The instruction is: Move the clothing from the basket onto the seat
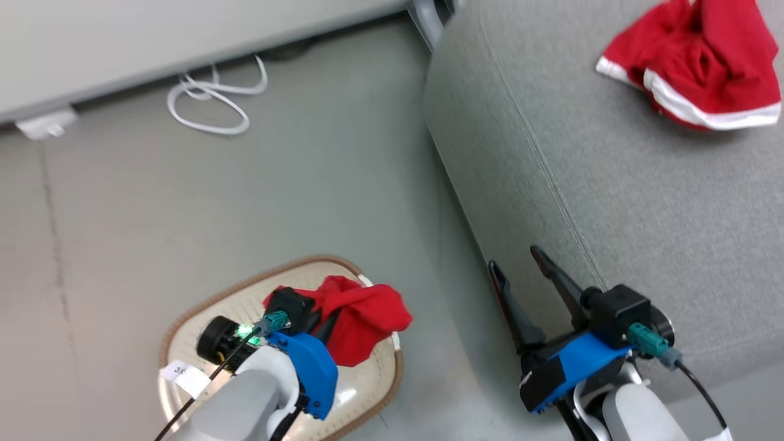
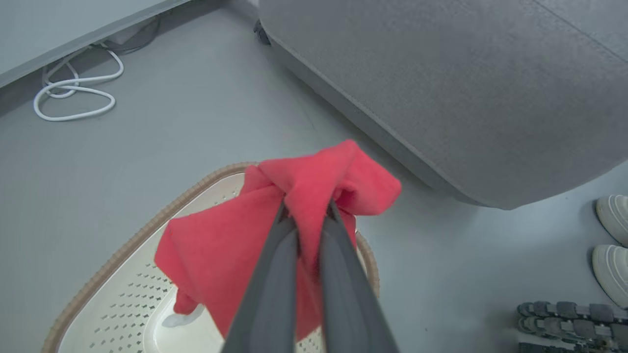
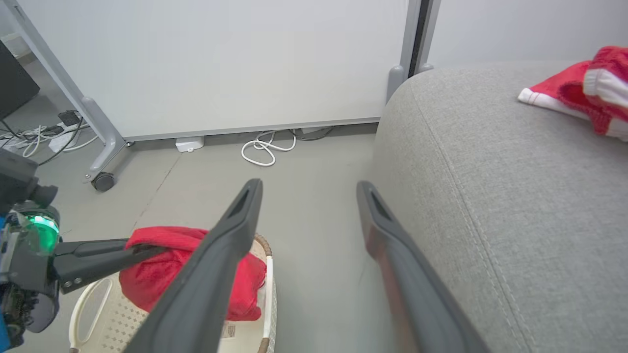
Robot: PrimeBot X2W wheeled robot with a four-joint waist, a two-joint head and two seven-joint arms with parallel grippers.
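head: high, down | wrists: low, nearer | all share: basket (image 1: 242, 303), sofa (image 1: 612, 184)

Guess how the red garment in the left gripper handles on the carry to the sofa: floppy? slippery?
Likely floppy: the red garment bunches at the left gripper and droops over the basket, so it may swing or drag. Probably light: a pinch by the shut gripper holds it. Looks fleecy, so slip seems unlikely.

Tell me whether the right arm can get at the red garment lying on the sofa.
Probably yes, with a stretch: the right end effector is open and empty at the sofa edge, with nothing lying between it and the garment.
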